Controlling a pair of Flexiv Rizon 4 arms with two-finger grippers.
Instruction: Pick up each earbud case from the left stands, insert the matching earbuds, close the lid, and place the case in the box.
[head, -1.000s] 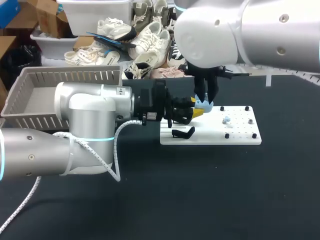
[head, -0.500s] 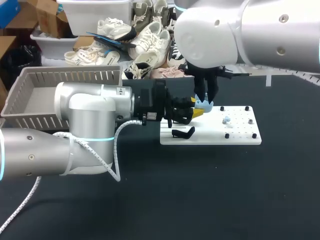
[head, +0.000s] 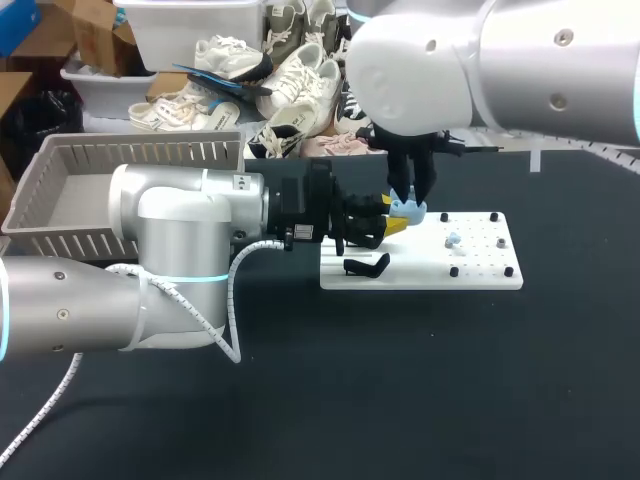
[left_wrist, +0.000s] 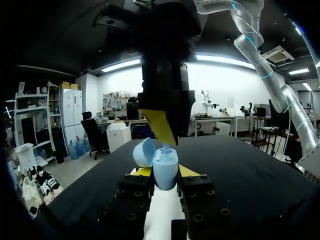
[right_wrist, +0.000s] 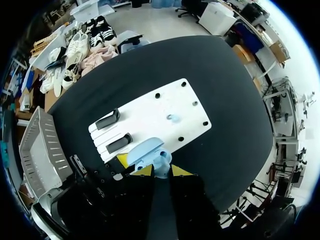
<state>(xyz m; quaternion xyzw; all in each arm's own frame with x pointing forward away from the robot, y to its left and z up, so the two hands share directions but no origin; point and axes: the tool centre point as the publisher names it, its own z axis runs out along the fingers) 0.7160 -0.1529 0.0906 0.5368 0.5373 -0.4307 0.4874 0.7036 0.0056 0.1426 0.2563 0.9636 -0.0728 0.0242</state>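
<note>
A light blue earbud case (head: 408, 211) (left_wrist: 165, 171) with its lid (left_wrist: 144, 152) open sits between the fingers of my left gripper (head: 393, 223) (left_wrist: 165, 173), which is shut on it above the left end of the white board (head: 480, 272). My right gripper (head: 411, 198) (right_wrist: 161, 171) comes straight down onto the case (right_wrist: 148, 152), shut on a small light blue earbud (left_wrist: 165, 148) at the case's mouth. Another earbud (head: 453, 240) (right_wrist: 172, 118) lies on the board. Two black stands (right_wrist: 107, 119) (right_wrist: 120, 143) are empty.
A grey slatted box (head: 60, 190) (right_wrist: 37, 145) stands at the table's left, behind my left arm. Black pegs (head: 453, 271) dot the white board. Black tabletop spreads in front of and right of the board.
</note>
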